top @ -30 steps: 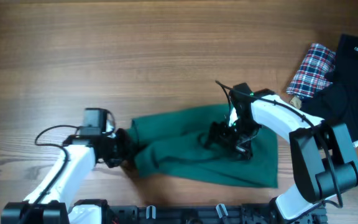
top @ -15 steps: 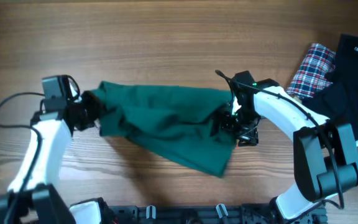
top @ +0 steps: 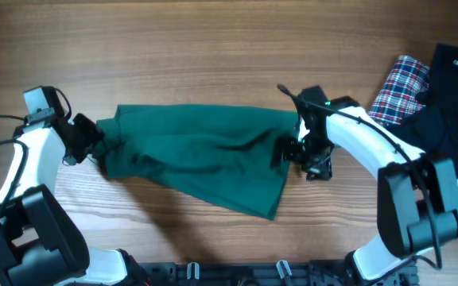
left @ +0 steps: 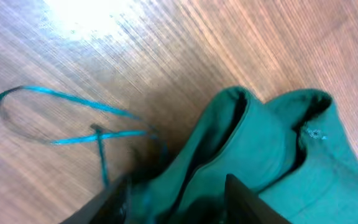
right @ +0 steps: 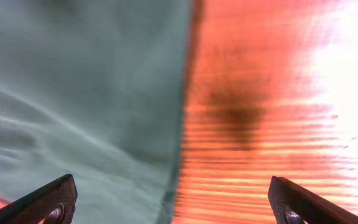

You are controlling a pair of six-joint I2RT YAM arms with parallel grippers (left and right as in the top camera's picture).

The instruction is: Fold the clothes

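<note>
The clothes [top: 197, 155], one plain dark teal garment, lie stretched left to right across the middle of the wooden table. My left gripper [top: 86, 141] is at the garment's left end. In the left wrist view its jaws [left: 173, 186] stand apart, with folds of the teal fabric [left: 260, 143] lying loose between them. My right gripper [top: 289, 152] hovers over the garment's right end. The right wrist view shows it [right: 169, 182] wide open above the cloth's edge [right: 73, 93], with bare wood on the right and nothing held.
A red-white-blue plaid cloth [top: 397, 89] and a black garment [top: 448, 103] lie at the table's right edge. A loose teal thread [left: 61, 93] curls on the wood to the left of the garment.
The left arm has swung left and away from the front edge, dragging the garment's left end with it and spreading the cloth out. Its jaws have parted. The right gripper has barely moved.
</note>
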